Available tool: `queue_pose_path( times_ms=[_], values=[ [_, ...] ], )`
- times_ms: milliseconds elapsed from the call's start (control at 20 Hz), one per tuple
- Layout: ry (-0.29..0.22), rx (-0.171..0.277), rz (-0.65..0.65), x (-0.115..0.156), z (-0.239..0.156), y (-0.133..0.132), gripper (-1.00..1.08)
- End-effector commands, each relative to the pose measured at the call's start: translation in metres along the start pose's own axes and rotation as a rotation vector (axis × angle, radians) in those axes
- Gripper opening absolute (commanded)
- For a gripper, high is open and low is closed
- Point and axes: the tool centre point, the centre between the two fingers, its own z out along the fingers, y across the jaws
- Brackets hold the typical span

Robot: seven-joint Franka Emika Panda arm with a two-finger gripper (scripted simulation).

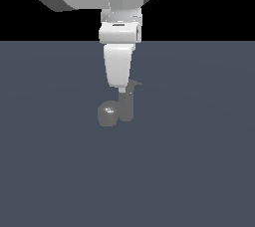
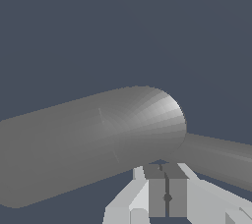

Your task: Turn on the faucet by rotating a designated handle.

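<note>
I have the gripper down at the top of the faucet, which stands mid-floor with its lobe on the exterior view's left. The fingers are pressed together, holding nothing, placed to nudge the handle sideways, I judge.
</note>
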Motion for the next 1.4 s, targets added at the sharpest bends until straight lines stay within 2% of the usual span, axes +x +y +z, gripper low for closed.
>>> queue_pose_path(
  times_ms=[0,1350],
  values=[
    [-0.001,-0.001,0.001,0.003,0.0,-0.001,-1.0],
    [0.003,-0.003,0.035,0.084,0.001,-0.042,-1.0]
  ],
)
